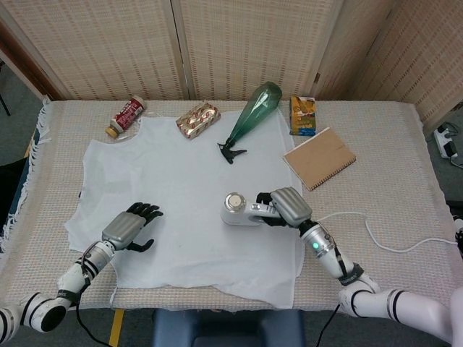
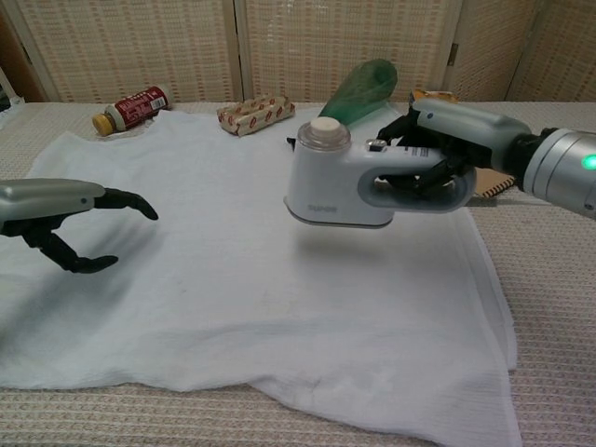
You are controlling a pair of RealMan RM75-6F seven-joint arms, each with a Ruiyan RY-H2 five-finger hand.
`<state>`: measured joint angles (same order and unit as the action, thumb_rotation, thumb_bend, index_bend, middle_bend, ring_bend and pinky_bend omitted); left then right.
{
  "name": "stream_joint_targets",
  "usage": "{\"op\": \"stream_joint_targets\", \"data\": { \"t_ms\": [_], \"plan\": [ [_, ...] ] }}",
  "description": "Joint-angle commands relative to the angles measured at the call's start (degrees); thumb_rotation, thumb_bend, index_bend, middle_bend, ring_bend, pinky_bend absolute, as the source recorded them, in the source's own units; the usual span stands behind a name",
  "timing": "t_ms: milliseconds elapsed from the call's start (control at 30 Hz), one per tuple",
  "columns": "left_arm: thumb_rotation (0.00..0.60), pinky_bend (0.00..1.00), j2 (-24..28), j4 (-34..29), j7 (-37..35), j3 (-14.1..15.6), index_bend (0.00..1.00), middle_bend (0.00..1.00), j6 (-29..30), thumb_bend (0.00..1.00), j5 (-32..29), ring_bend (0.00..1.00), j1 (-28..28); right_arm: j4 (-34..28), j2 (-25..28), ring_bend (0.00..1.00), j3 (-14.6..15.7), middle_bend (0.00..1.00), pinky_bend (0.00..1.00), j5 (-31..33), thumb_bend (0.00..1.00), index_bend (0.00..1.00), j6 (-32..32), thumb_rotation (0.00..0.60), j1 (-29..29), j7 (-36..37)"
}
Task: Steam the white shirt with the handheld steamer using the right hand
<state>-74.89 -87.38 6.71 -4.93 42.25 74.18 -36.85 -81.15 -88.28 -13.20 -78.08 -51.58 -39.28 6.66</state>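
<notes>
The white shirt [image 1: 188,195] [image 2: 233,261] lies spread flat across the table. My right hand [image 1: 286,206] [image 2: 447,140] grips the handle of the white handheld steamer [image 1: 237,210] [image 2: 340,182] and holds it a little above the shirt's right half, cap upward. Its white cord [image 1: 391,235] trails off to the right. My left hand [image 1: 130,228] [image 2: 65,209] hovers over the shirt's lower left part, fingers spread apart and holding nothing.
Along the far edge lie a red bottle [image 1: 126,116], a patterned packet [image 1: 197,119], a green spray bottle [image 1: 249,116] resting on the shirt's top, an orange-blue box [image 1: 303,116] and a brown spiral notebook [image 1: 319,157]. A woven screen [image 1: 231,43] stands behind the table.
</notes>
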Motion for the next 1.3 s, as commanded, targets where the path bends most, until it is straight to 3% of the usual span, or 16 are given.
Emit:
{"op": "stream_joint_targets", "data": {
  "t_ms": [33,333,567,1067,1300],
  "plan": [
    [0.458,0.0,-1.8,0.65,2.45,0.94,0.15,0.09,-0.97,0.45,-3.05,0.0,-0.69,3.12,-3.38,0.81,-0.64,0.72,0.93,1.89,0.86,0.72,1.87,0.6,-2.33,-1.4],
    [0.456,0.0,-3.27,1.39,2.49,2.43,0.15,0.09,-1.38,0.45,-4.22,0.0,-0.93,10.88,-10.8,0.82,0.43,0.72,0.93,1.65,0.86,0.72,2.85,0.6,-5.69,-3.22],
    [0.461,0.0,-3.09,1.15,1.44,3.12,0.14,0.09,-2.01,0.45,-4.06,0.0,-1.44,16.25,-12.85,0.82,3.16,0.72,0.93,-1.5,0.86,0.73,1.3,0.6,-6.15,-4.49],
    [0.453,0.0,-2.34,0.78,-0.86,3.86,0.14,0.09,-0.84,0.45,-2.7,0.0,-1.47,21.38,-8.19,0.82,3.67,0.72,0.93,0.98,0.87,0.73,-0.96,0.6,-2.4,-3.65],
    [0.457,0.0,-1.97,0.19,-1.07,4.18,0.14,0.09,-0.25,0.45,-2.49,0.0,-1.39,19.26,-4.33,0.82,2.76,0.72,0.93,1.93,0.87,0.73,-3.03,0.6,-0.46,-2.27]
  ]
}}
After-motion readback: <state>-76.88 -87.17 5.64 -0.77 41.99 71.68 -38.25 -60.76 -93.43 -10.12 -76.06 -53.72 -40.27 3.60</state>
